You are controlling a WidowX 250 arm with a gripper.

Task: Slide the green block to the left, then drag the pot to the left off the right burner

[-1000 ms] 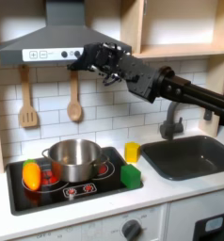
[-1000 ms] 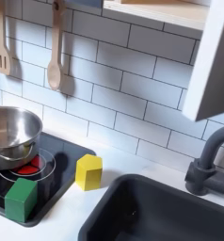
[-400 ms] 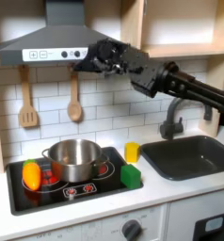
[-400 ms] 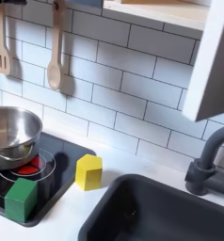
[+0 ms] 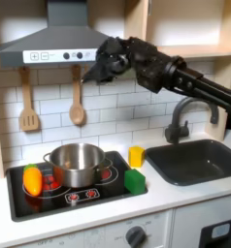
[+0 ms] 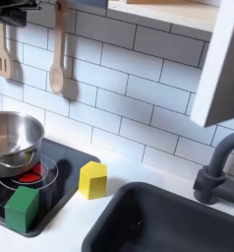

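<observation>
Gripper: your black gripper [image 5: 106, 66] is way up high in the first exterior view, right in front of the grey range hood [image 5: 49, 41], well above everything on the stove. Honestly can't tell how wide the jaws are, it's a dark blur there, and I can't see anything in it.

Green block: the small bright green rounded cube [image 5: 135, 180] [image 6: 22, 208] sits on the front corner of the black stovetop [image 5: 108, 192], at the first exterior view's right end, nothing touching it.

Pot: the shiny round steel pot [image 5: 76, 164] [image 6: 13, 141] is on the stovetop, over the red burner rings. It's near the green block but apart from it.

Yellow piece: the small yellow block [image 5: 136, 155] [image 6: 92, 179] stands on the white counter just beside the stovetop, between it and the dark sink [image 5: 198, 160].

Orange thing: an orange and yellow rounded item [image 5: 32, 179] lies on the stovetop at the first exterior view's left, just beside the pot.

Wall: two wooden utensils hang on the white tile, a slotted spatula [image 5: 28, 106] and a spoon [image 5: 77, 101].
</observation>
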